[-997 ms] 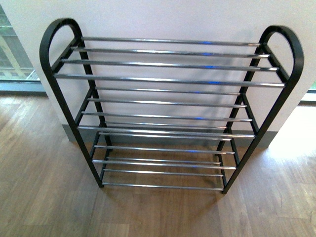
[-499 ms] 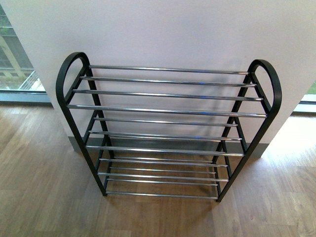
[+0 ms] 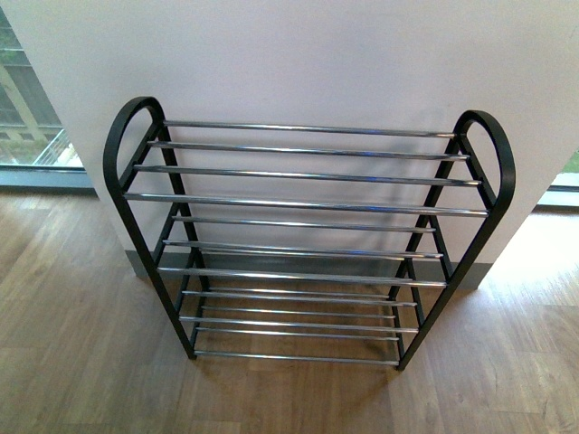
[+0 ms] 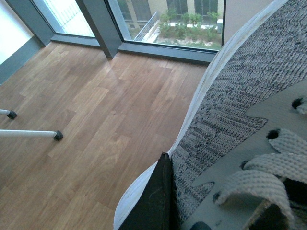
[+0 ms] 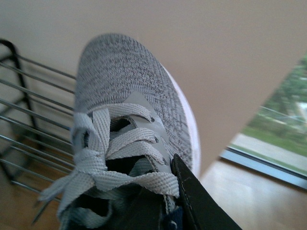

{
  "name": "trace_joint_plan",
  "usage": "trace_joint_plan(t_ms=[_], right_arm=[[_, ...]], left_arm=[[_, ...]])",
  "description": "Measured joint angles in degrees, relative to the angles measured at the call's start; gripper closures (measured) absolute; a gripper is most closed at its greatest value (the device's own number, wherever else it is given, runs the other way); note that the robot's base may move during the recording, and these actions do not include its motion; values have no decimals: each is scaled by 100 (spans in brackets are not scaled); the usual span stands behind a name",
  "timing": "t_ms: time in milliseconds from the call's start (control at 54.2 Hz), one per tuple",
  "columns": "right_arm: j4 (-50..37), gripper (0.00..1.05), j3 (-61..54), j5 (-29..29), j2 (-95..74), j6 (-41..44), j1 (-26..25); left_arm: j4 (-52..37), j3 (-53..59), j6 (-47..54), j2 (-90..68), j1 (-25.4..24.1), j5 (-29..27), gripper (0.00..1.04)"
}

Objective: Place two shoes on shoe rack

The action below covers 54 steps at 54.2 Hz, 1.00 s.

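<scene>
Both claws are carrying. The right claw (image 5: 168,213) is closed on the collar of a grey sneaker (image 5: 129,96). One black finger (image 5: 194,203) presses the outer side and more black shows inside the opening, just under the knotted laces (image 5: 103,158). The sneaker's toe points away from the claw, its white sole edge showing along the far side. Ahead of this claw and off past the toe stands the shoe rack (image 3: 308,206), its chrome bars running between black arched ends, backed against the white wall (image 3: 298,63) on the wood floor (image 3: 81,362). From the robot's own body camera neither claw shows, only the rack.

The left claw (image 4: 165,211) is clamped on the other sneaker (image 4: 249,81). A black finger (image 4: 154,196) lies flat against its knit side where the white sole begins; the opposite finger is hidden. This sneaker hangs in the air, the wood floor well below the claw. Beyond the toe runs a window wall (image 4: 158,19). Down on the floor, well apart from the claw, lie two thin white legs (image 4: 26,133) with black feet.
</scene>
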<state>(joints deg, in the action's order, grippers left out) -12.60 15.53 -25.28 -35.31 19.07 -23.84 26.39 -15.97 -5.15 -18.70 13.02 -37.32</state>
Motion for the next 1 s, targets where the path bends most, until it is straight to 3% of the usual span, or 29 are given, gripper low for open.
trace_joint_plan(t_ms=[92,185,351,425,554,775,997], right_arm=[[-46,103,4,-852,-70,-824,-42],[4,103,68,-776,-192,-1134,201],[452,103,474,-122,-673,-1589,1049],[765,103,966,321,-1178,-2074,1652],[918,103,1558,874,-1985,-2747,2240],[922,103,2284,1521,-3152,-3547,2951],[831,103,3088,2173,-4518,-4393,3314]], left_arm=[[0,0,0,0,0,2,103],[0,0,0,0,0,2,103],[0,0,2,0,0,0,103],[0,0,0,0,0,2,103],[0,0,0,0,0,0,103],[0,0,0,0,0,2,103],[0,0,0,0,0,2,103]])
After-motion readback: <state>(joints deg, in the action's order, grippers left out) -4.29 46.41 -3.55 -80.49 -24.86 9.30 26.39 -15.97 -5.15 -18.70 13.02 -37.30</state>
